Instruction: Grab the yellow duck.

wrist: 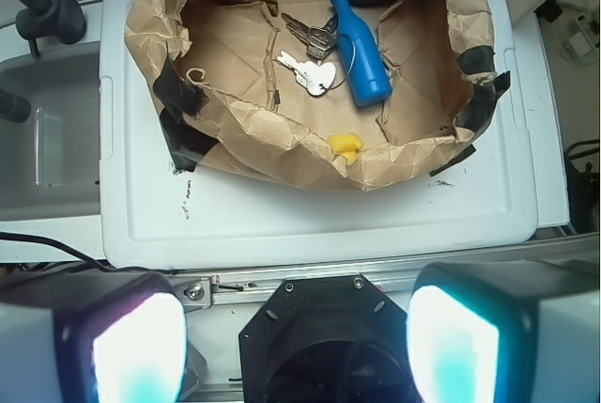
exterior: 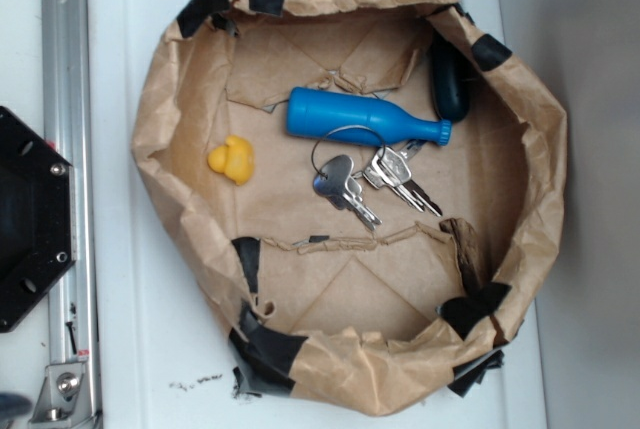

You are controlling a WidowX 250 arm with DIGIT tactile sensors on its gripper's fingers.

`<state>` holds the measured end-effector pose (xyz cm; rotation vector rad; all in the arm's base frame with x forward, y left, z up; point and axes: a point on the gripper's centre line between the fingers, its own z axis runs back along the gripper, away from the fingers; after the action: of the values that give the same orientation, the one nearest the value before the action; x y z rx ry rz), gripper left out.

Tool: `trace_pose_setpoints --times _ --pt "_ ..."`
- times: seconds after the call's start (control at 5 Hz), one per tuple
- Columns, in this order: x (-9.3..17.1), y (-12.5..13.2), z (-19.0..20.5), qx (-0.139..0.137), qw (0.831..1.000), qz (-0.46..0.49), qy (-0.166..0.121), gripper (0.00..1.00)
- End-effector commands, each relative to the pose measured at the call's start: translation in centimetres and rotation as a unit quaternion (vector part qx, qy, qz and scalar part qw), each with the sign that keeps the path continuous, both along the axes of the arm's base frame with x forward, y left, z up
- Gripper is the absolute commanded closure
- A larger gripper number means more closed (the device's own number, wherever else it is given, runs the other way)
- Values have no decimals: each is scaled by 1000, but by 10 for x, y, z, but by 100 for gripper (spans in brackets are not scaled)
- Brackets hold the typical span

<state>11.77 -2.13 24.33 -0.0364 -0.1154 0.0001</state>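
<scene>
The yellow duck (exterior: 232, 160) is a small orange-yellow blob lying on the paper floor at the left of the brown paper bowl (exterior: 160, 119). In the wrist view the yellow duck (wrist: 345, 147) shows just inside the bowl's near wall. My gripper (wrist: 296, 347) is open, its two glowing fingers (wrist: 139, 351) wide apart with nothing between them. It hangs over the black robot base (wrist: 329, 347), well short of the bowl. The exterior view does not show the gripper.
Inside the bowl lie a blue bottle (exterior: 365, 119), a bunch of keys (exterior: 370, 181) on a ring and a dark object (exterior: 449, 81) at the far wall. The bowl sits on a white lid (wrist: 310, 220). A metal rail (exterior: 66, 149) runs along the lid's edge.
</scene>
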Motion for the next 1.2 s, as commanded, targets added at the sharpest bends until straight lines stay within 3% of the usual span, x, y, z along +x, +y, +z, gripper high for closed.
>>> trace_pose_setpoints --times 0.0,0.2,0.4,0.6,0.8,1.0 --pt "0 0 0 0 1000 0 0 0" --pt "43 36 -33 60 995 36 71 0" --pt "78 53 -57 89 993 21 68 0" --pt "95 71 -90 48 993 33 102 0" --pt "86 73 -141 43 987 27 156 0" --pt "80 66 -176 73 989 -11 131 0"
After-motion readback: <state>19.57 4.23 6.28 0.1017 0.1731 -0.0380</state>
